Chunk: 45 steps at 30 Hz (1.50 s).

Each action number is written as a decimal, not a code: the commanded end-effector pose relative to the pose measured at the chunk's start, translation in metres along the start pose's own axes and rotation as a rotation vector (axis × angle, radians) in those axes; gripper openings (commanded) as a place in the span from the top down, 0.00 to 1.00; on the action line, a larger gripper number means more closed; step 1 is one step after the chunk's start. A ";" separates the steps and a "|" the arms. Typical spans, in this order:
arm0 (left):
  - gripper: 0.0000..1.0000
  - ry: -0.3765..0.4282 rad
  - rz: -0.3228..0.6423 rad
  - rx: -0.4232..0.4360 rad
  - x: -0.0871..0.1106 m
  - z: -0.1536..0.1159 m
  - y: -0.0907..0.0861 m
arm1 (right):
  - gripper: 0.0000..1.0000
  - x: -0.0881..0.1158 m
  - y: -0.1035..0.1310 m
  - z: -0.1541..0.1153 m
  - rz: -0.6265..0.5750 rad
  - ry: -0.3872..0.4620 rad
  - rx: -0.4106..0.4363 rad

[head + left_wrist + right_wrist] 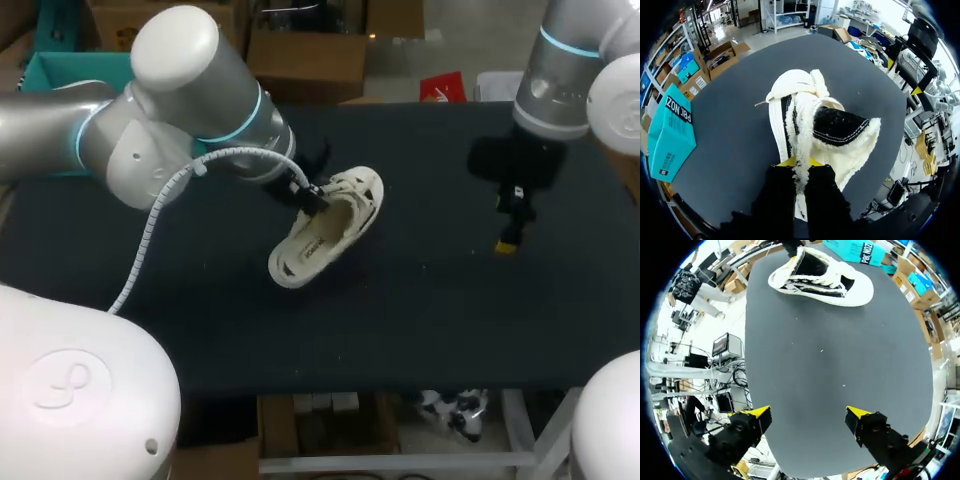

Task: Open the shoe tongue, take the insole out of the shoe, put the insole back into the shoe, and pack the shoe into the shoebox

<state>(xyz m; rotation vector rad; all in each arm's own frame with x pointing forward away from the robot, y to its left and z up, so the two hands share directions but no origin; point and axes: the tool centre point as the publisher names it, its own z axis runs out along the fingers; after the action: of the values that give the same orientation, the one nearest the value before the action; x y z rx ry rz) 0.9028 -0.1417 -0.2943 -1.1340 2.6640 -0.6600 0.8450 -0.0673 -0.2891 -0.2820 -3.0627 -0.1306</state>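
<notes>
A cream shoe (330,225) is upright over the middle of the black table (420,300), its opening facing up. The insole (312,250) shows inside it. My left gripper (312,195) is at the shoe's upper opening, shut on the fleecy edge of the black-lined tongue (840,125), seen pinched between its fingers (800,162). My right gripper (508,238) hangs open over bare table to the right, apart from the shoe (820,277), with nothing between its yellow tips (807,415).
A teal shoebox (60,70) stands at the table's back left, behind my left arm. Bare black tabletop lies in front of and right of the shoe.
</notes>
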 end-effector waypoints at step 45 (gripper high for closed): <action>1.00 -0.022 0.288 0.225 -0.500 -0.163 -0.027 | 0.00 -0.004 0.003 -0.001 -0.151 0.006 -0.007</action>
<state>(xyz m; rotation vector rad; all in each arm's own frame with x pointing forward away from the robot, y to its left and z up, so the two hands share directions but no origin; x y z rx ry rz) 1.1714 0.2350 -0.1448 -0.7089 2.4718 -0.8052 0.8502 -0.0644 -0.2888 -0.0496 -3.0753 -0.1506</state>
